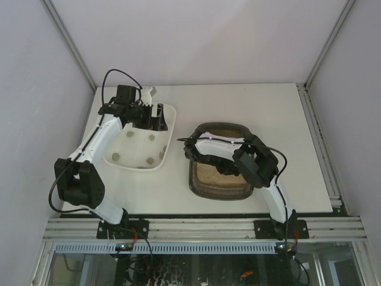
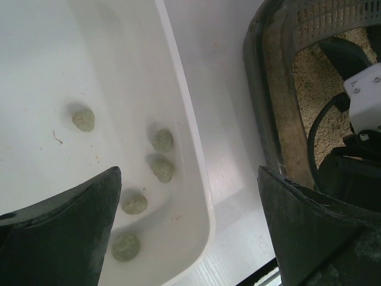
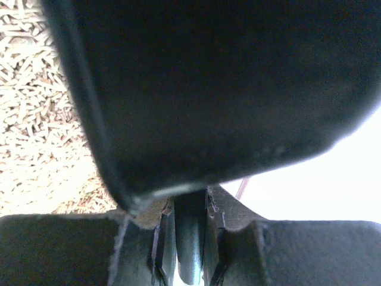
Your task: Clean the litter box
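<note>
The litter box (image 1: 215,194) lies under the clenched right hand (image 1: 190,150)

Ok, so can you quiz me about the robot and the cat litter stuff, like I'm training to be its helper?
1. Short answer: which gripper is clamped on the dark scoop at the litter box?
2. True or false: the left gripper is shut.
3. Pick one: the greenish lumps lie A) in the white tray, B) in the litter box, C) on the table.

Key
1. The right gripper.
2. False, its fingers stand wide apart.
3. A.
</note>
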Controlling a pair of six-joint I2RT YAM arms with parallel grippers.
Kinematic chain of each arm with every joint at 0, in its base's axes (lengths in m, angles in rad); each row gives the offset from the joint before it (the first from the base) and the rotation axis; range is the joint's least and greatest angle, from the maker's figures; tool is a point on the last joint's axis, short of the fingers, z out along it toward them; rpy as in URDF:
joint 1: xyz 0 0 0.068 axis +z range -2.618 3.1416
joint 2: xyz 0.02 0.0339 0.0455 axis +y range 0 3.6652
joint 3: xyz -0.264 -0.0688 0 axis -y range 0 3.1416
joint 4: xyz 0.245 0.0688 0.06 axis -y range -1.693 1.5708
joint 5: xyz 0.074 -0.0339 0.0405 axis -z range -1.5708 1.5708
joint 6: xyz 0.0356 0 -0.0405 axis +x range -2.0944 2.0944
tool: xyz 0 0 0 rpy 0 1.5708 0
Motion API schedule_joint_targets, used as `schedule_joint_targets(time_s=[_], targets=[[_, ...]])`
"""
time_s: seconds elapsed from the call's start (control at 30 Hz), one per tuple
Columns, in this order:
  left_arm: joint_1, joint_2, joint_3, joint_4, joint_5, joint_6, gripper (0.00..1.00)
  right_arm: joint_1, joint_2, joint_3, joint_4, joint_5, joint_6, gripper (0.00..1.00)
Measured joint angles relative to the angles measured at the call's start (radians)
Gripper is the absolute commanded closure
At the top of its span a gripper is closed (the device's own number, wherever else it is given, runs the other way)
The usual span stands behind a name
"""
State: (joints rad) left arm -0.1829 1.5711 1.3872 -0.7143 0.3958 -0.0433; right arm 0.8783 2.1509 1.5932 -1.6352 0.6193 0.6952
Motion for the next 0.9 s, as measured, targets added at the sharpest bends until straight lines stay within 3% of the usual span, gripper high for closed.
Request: schedule_joint_targets(time_s=[0.23, 0.43, 0.7, 0.9], targets=[[-0.001, 0.000, 0.000, 0.008, 0.000, 0.000, 0.00, 0.004, 0.042, 0.014, -0.003, 0.064, 0.000, 1.00], [-0.002, 0.002, 0.000, 0.017, 0.000, -0.001, 0.00, 0.022, 0.046, 0.044, 0.021, 0.011, -0.051, 1.00], [-0.005, 0.002, -0.002, 0.018, 0.001, -0.001, 0.00, 0.027, -0.093, 0.028, 0.121, -0.146, -0.114, 1.00], [-0.006, 0.003, -0.020, 0.021, 0.001, -0.001, 0.00, 0.069, -0.185, -0.028, 0.114, -0.160, -0.099, 1.00]])
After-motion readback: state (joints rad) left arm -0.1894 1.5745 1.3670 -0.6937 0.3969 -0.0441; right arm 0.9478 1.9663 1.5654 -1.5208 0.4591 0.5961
